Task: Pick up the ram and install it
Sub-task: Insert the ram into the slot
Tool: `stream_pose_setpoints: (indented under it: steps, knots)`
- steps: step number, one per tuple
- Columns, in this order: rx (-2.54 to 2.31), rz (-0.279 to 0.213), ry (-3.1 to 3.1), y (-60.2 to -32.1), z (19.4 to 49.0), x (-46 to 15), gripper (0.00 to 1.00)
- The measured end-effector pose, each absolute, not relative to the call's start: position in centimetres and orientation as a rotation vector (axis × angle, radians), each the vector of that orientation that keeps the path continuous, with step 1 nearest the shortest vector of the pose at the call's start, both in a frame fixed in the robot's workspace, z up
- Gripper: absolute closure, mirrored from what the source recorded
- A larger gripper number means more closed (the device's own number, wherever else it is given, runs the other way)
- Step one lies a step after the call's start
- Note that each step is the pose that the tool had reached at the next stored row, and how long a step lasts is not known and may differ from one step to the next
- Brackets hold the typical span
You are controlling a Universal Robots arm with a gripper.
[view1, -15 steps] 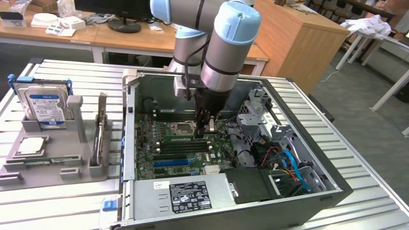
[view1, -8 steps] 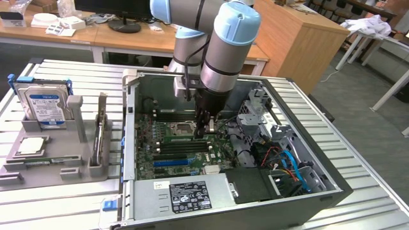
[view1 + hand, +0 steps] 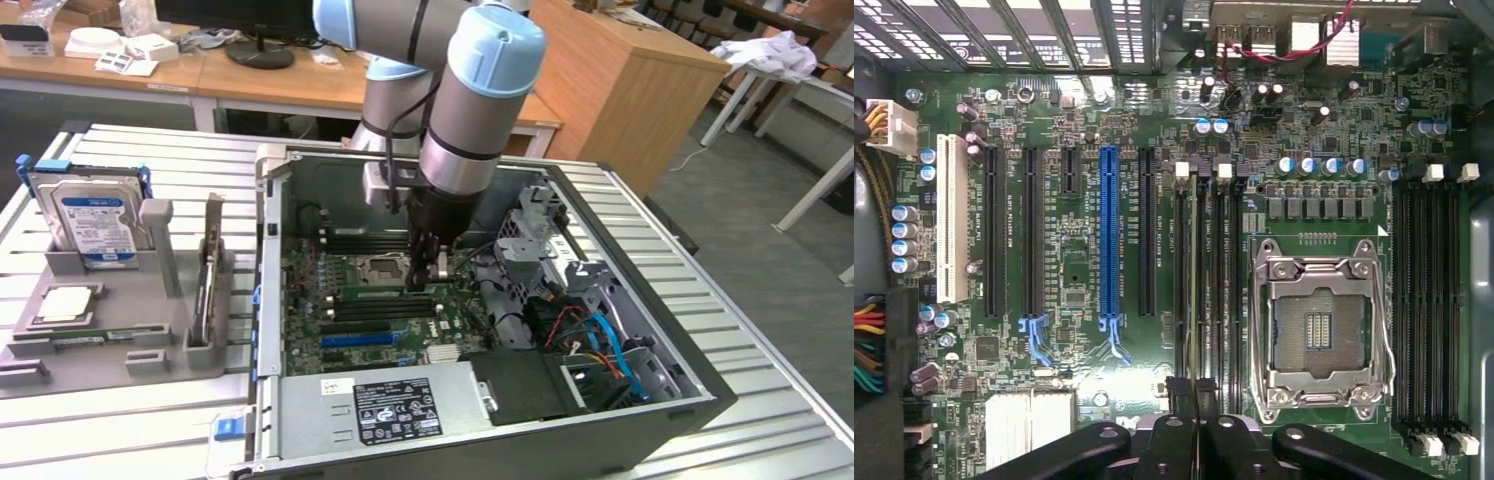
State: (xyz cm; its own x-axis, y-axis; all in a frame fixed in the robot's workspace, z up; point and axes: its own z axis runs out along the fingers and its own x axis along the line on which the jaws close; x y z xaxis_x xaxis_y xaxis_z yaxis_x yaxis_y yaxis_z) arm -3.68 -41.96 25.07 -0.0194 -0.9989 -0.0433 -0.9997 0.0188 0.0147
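Right now my claw (image 3: 427,278) pinches the ram (image 3: 384,292) edge-on, low over the black slots (image 3: 1226,280) beside the CPU socket (image 3: 1319,330) (held lengthwise, I'd say to match a slot).

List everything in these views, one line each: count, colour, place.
table: one, silver, slatted, under everything.
computer case: one, dark grey, open, on the table.
circuit board: one, green, inside the computer case.
processor socket: one, silver, on the circuit board.
ram: two, green, one at a slot beside the processor socket, one in the tray.
power supply: one, grey, black label, in the computer case.
tray: one, grey, at the exterior view's left of the computer case.
hard drive: one, silver with blue label, upright in the tray.
arm: one, grey and light blue, reaching into the computer case.
gripper: one, black, low over the circuit board at the ram.
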Motion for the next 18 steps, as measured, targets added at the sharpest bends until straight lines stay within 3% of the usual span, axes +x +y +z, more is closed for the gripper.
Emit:
stream_pose_setpoints:
  steps: [18]
  knots:
    - [-2.185, 0.063, 2.227, -42.09, 24.29, -3.68, 0.88]
